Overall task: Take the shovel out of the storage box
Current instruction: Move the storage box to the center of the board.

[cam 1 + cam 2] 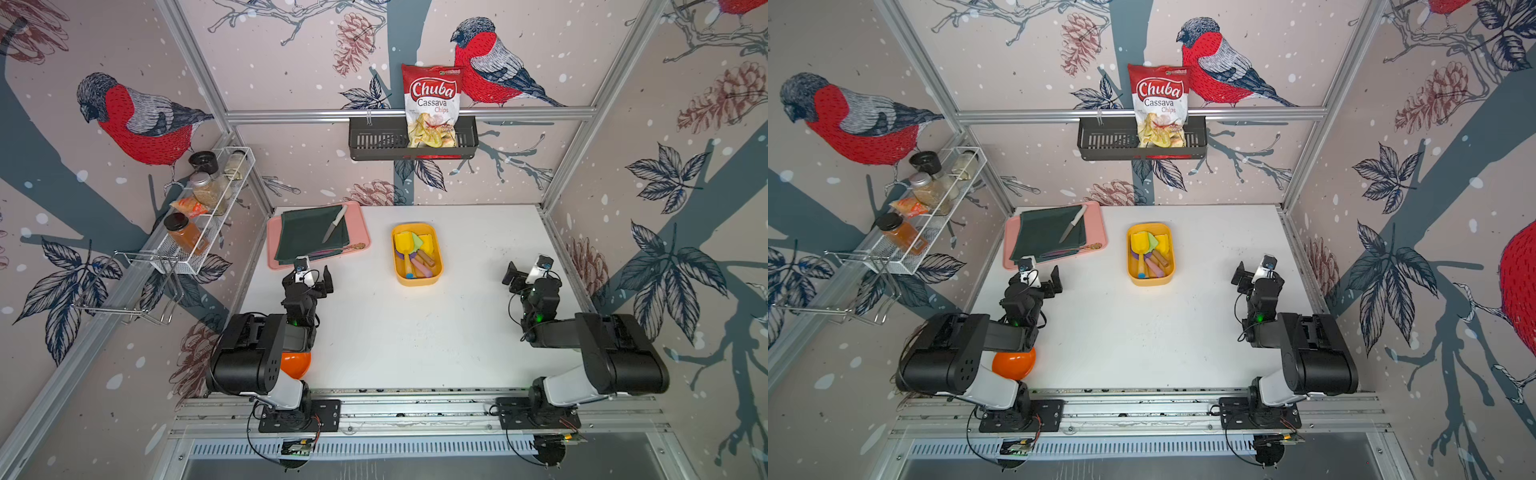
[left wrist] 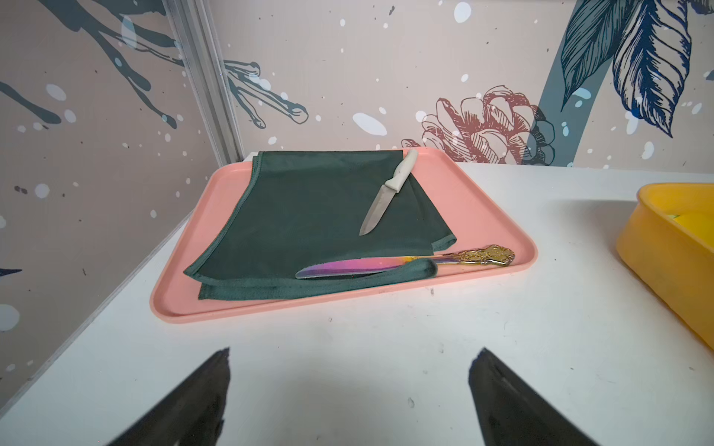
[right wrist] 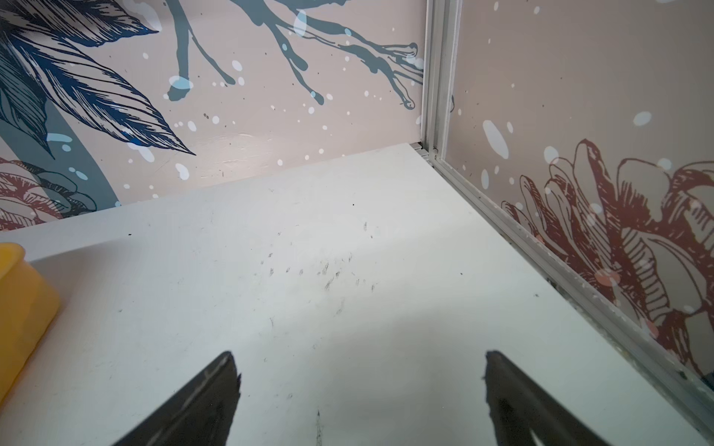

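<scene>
The yellow-orange storage box [image 1: 417,282] [image 1: 1150,281] stands on the white table near the centre from left to right, towards the back. It holds several toy tools, among them a yellow shovel [image 1: 404,242] [image 1: 1139,242] whose handle points toward the near end. My left gripper [image 1: 309,272] [image 2: 349,359] hangs open over bare table, to the box's left and near the pink tray. My right gripper [image 1: 524,270] [image 3: 357,361] is open too, well to the box's right. Each wrist view catches only a corner of the box [image 2: 657,247] [image 3: 23,293]. Nothing is between either pair of fingers.
The pink tray [image 1: 358,224] at the back left carries a green cloth [image 2: 309,216], a white-handled knife [image 2: 386,193] and an iridescent knife [image 2: 347,267]. An orange bowl [image 1: 297,365] sits under my left arm. A black wall basket [image 1: 374,141] holds a chips bag; a wire rack [image 1: 199,216] holds jars.
</scene>
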`<act>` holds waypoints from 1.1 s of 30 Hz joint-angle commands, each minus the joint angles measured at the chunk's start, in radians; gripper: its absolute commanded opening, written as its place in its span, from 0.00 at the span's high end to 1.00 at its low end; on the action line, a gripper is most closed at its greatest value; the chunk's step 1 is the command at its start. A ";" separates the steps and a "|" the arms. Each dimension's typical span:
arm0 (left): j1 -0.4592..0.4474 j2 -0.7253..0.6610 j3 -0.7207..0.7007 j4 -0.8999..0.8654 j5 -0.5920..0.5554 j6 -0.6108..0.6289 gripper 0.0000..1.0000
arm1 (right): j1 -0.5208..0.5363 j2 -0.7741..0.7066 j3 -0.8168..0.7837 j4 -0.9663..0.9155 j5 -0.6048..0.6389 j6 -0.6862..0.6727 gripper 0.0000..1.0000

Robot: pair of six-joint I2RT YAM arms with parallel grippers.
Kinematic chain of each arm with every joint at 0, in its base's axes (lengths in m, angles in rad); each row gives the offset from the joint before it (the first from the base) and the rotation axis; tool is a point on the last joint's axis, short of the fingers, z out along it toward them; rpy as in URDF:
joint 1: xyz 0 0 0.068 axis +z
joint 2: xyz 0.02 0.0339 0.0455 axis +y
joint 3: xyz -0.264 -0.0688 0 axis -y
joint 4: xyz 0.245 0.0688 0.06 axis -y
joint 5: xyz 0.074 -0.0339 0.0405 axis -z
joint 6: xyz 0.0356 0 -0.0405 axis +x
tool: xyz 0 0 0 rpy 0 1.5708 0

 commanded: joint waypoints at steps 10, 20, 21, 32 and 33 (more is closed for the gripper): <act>0.002 -0.002 0.004 0.026 0.010 0.008 0.02 | -0.010 -0.002 0.005 0.015 -0.015 -0.005 0.00; 0.002 -0.003 0.004 0.027 0.010 0.008 0.02 | -0.007 -0.003 0.004 0.015 -0.015 -0.009 0.00; 0.002 -0.003 0.004 0.025 0.009 0.009 0.02 | -0.007 -0.003 0.004 0.013 -0.015 -0.009 0.00; -0.051 -0.199 -0.007 -0.084 -0.120 0.034 0.04 | 0.021 -0.163 0.066 -0.201 -0.025 -0.043 0.00; -0.081 -0.240 0.013 -0.139 -0.167 0.036 0.04 | 0.032 -0.188 0.095 -0.262 -0.025 -0.041 0.00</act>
